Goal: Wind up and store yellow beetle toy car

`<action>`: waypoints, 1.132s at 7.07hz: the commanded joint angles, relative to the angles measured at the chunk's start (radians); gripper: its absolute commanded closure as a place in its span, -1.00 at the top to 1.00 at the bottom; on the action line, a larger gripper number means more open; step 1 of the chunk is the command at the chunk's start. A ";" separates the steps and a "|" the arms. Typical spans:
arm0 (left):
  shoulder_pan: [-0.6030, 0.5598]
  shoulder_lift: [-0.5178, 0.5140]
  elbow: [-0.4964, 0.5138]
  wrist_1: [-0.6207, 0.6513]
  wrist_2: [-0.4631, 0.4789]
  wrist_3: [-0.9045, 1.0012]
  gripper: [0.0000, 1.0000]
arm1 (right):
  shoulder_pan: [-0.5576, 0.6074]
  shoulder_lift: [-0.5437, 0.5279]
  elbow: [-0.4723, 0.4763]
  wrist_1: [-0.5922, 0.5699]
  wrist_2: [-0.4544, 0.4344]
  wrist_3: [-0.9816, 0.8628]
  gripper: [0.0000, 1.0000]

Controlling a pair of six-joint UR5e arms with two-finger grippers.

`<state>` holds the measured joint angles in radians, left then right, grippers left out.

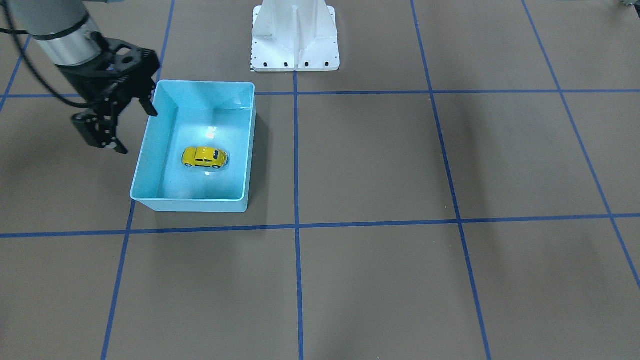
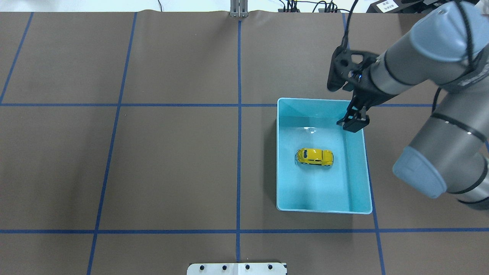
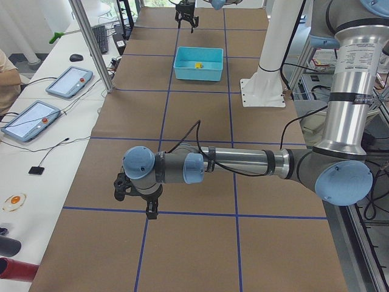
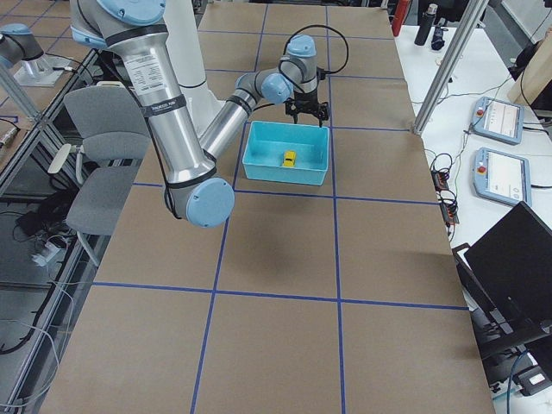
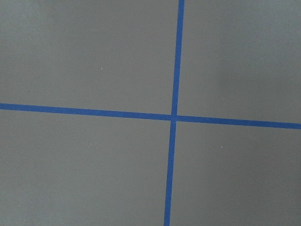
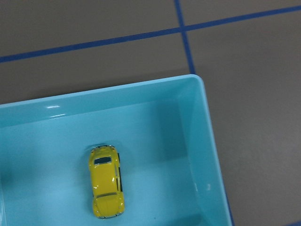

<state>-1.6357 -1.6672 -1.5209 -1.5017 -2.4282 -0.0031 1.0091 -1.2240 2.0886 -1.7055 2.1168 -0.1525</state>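
The yellow beetle toy car [image 1: 205, 157] sits on its wheels on the floor of the turquoise bin [image 1: 149, 150]. It also shows in the overhead view [image 2: 314, 156] and the right wrist view [image 6: 106, 181], free of any gripper. My right gripper [image 1: 134, 129] is open and empty. It hangs above the bin's corner farthest from the robot's base [image 2: 342, 105], apart from the car. My left gripper [image 3: 135, 205] shows only in the exterior left view, high over bare table far from the bin [image 3: 197, 73]. It is open.
The white robot base mount [image 1: 295, 40] stands beside the bin, toward the robot. Blue tape lines [image 5: 174, 117] grid the brown table cover. Tablets [image 3: 67, 82] and a metal pole [image 3: 91, 42] stand along the operators' side.
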 commanded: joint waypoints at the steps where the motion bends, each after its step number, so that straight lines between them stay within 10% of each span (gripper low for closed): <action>1: 0.000 0.000 0.002 0.000 0.000 0.000 1.00 | 0.290 -0.137 -0.074 -0.006 0.060 0.091 1.00; 3: 0.000 0.000 0.001 0.000 0.000 0.000 1.00 | 0.555 -0.204 -0.389 0.000 0.321 0.085 1.00; 8: -0.001 0.000 0.001 0.000 0.000 0.000 1.00 | 0.536 -0.212 -0.555 0.079 0.241 0.086 1.00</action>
<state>-1.6362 -1.6674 -1.5201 -1.5018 -2.4283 -0.0031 1.5655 -1.4373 1.5361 -1.6570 2.3848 -0.0655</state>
